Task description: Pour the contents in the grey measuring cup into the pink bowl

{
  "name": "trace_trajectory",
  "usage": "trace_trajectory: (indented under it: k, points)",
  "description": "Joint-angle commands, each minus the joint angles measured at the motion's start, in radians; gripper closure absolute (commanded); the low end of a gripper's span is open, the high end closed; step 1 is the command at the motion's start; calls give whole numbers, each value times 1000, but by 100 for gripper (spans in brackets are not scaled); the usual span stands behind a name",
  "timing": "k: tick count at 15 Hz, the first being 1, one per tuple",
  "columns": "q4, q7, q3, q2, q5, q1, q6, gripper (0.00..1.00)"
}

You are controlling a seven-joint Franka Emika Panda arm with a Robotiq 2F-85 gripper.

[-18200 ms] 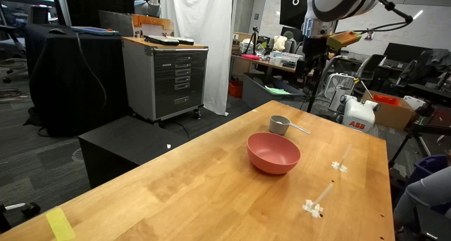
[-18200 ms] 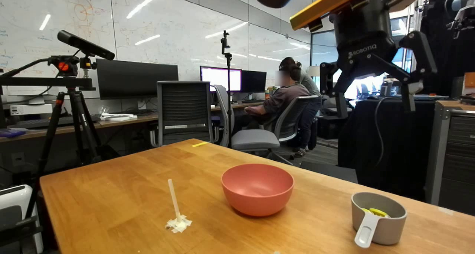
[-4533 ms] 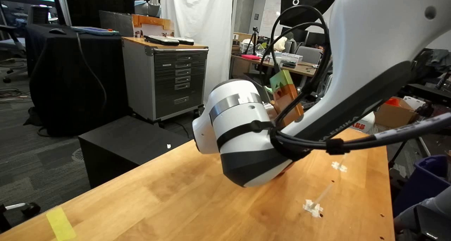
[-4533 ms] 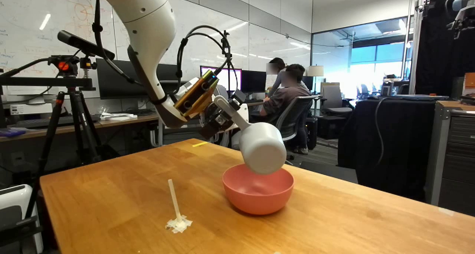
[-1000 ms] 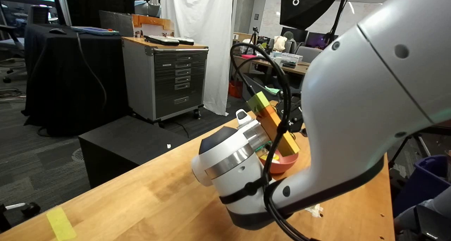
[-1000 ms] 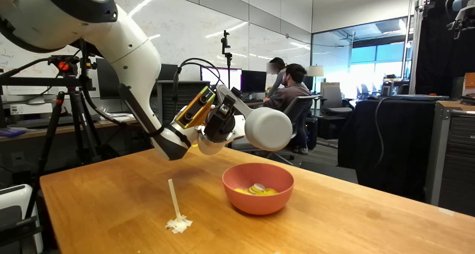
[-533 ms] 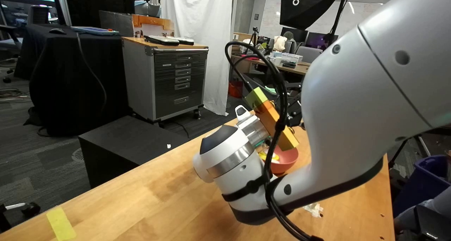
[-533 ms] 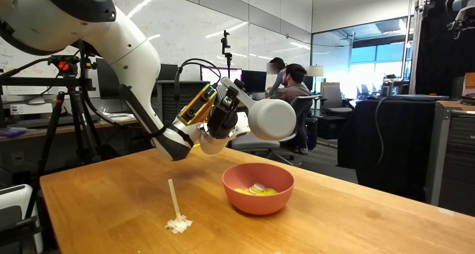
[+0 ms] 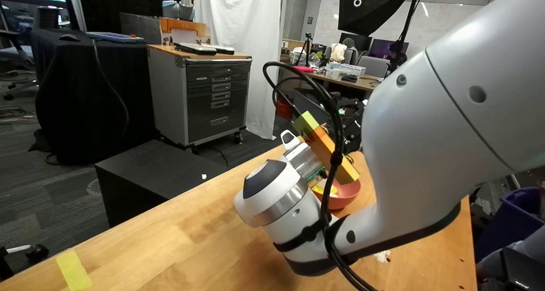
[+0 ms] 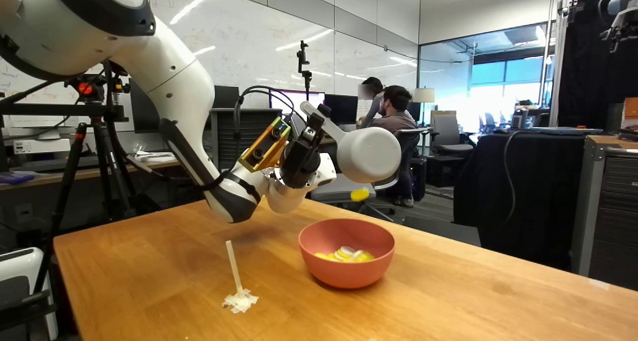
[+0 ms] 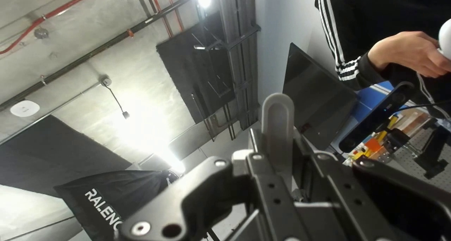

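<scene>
Wrist view: pinches the handle (image 11: 278,123) at lower centre in the gripper (image 11: 277,138), closed down to its width. In an exterior view, holds the cup (image 10: 369,155) right of centre, tipped with its base showing, above the bowl (image 10: 344,275) at lower centre. Shows a yellow piece (image 10: 360,195) in mid-air below the cup, and a heap of yellow and white pieces (image 10: 345,255) inside the bowl. In an exterior view, hides part of the bowl behind the arm (image 9: 425,155).
</scene>
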Motion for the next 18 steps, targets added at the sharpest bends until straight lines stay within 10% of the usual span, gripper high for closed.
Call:
trace_trajectory:
  k: [1,13,18]
  points:
    - [6,-46,-53,29,-40,36,-17,89]
    - [-4,-44,-85,46,-69,58,-17,89]
    - [-13,-70,0,-6,-85,11,-17,89]
